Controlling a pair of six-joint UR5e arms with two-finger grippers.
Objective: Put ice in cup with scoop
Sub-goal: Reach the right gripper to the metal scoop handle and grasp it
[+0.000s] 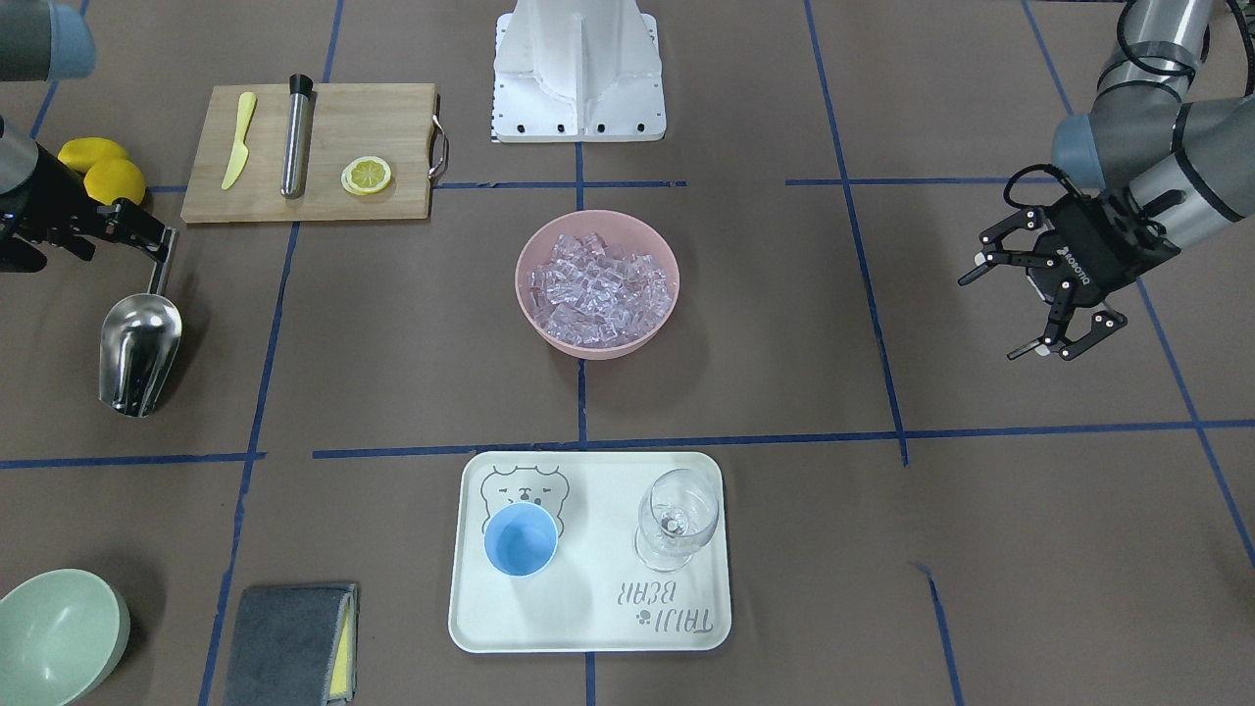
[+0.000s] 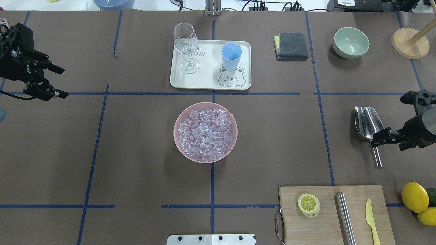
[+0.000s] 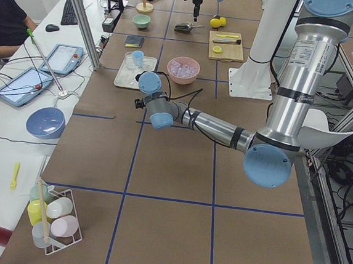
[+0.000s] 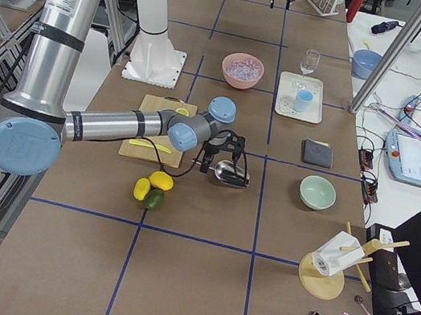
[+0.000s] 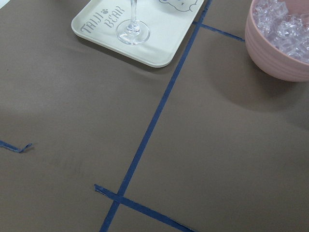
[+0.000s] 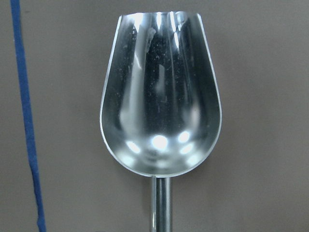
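1. Exterior front-facing: shows the scoop (image 1: 139,348) lying on the table (image 1: 392,343) at the view's left, with the trough pointing away from the robot. Puts the right claw (image 1: 157,240) at the thin handle; cannot tell whether clamped on it or only over it. Shows the left claw (image 1: 995,312) at the view's right, spread wide and holding nothing. Finds the ice (image 1: 600,289) heaped in a pink bowl (image 1: 588,351) at the middle, and the cup (image 1: 521,539) upright on a tray (image 1: 588,628), near a wine glass (image 1: 677,515).
2. Overhead exterior: places the bowl of ice at the centre and the tray with the cup beyond it. Places the scoop well apart, to the right. Shows the right claw over the handle, close to the trough, and the left claw wide at the left edge.
3. Exterior left: shows the left arm (image 3: 226,130) near and large, reaching along the table. Cannot judge its claw here.
4. Exterior right: shows the right arm (image 4: 118,125) with its claw pointing down at the scoop, beside a cutting board (image 4: 150,108).
5. Left wrist-mounted: shows table, blue tape (image 5: 159,106), a corner of the tray with the foot of the wine glass, and part of the bowl with ice.
6. Right wrist-mounted: looks straight down into the shiny trough of the scoop, with the handle leaving at the bottom edge. Gives no sight of the grip.
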